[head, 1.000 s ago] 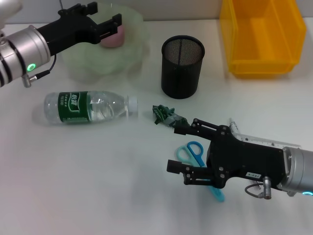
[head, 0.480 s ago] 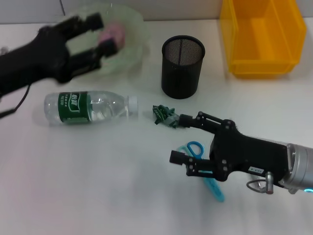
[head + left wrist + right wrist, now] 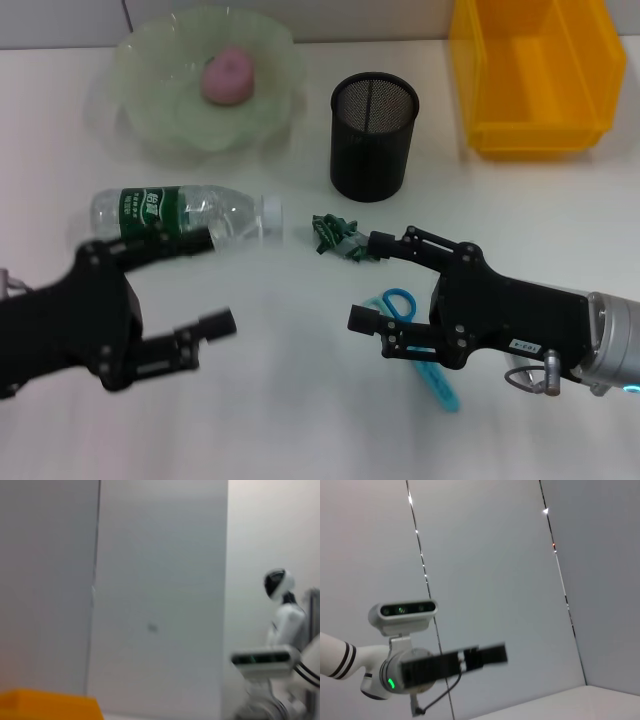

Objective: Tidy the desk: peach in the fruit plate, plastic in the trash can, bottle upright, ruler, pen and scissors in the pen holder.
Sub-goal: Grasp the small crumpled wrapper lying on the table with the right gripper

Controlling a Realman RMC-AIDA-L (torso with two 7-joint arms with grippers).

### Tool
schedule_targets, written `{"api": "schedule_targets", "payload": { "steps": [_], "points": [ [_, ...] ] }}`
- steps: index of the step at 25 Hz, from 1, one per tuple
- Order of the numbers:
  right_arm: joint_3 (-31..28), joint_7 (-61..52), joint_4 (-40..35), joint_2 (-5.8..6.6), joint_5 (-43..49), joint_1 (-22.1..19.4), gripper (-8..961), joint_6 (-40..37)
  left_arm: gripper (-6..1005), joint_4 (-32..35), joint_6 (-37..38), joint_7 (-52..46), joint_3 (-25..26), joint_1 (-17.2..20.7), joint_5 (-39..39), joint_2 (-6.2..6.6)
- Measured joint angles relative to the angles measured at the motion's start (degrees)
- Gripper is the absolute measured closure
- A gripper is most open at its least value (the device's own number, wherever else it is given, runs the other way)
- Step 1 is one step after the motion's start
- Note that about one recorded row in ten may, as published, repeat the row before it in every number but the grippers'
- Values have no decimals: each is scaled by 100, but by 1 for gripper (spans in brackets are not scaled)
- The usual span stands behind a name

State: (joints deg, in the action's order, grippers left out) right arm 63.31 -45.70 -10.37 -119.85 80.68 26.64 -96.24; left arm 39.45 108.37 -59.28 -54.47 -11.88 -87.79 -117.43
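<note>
Head view: peach [image 3: 227,77] sits in green fruit plate [image 3: 150,120] at far left of white counter [image 3: 280,400]. Bottle [image 3: 185,218] lies on its side nr the plate, cap pointing toward crumpled green plastic [image 3: 335,236]. Black mesh pen holder [image 3: 373,137] stands upright mid-counter, yellow trash can [image 3: 535,75] far right. Left claw [image 3: 200,285] hovers high just in front of the bottle, fingers spread wide, holding nothing. Right claw [image 3: 367,282] also spread, both finger tips well above the plastic and the blue scissors [image 3: 415,345], which lie flat partly under the arm. Wrist views show mostly walls and, in right wrist view, left arm blurred w/ its claw [image 3: 485,655].
</note>
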Motion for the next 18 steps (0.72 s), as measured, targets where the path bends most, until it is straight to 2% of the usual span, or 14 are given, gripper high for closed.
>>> {"api": "schedule_targets", "payload": {
  "steps": [8, 18],
  "points": [
    [21, 0, -24, 16, 0, 2, 120, -61, 245, -221, 21, -245, 3, -151, -748, 86],
    [-1, 0, -34, 41, 0, -85, 126, -125, 246, -227, -35, -400, 66, -278, -1099, 85]
  ]
}}
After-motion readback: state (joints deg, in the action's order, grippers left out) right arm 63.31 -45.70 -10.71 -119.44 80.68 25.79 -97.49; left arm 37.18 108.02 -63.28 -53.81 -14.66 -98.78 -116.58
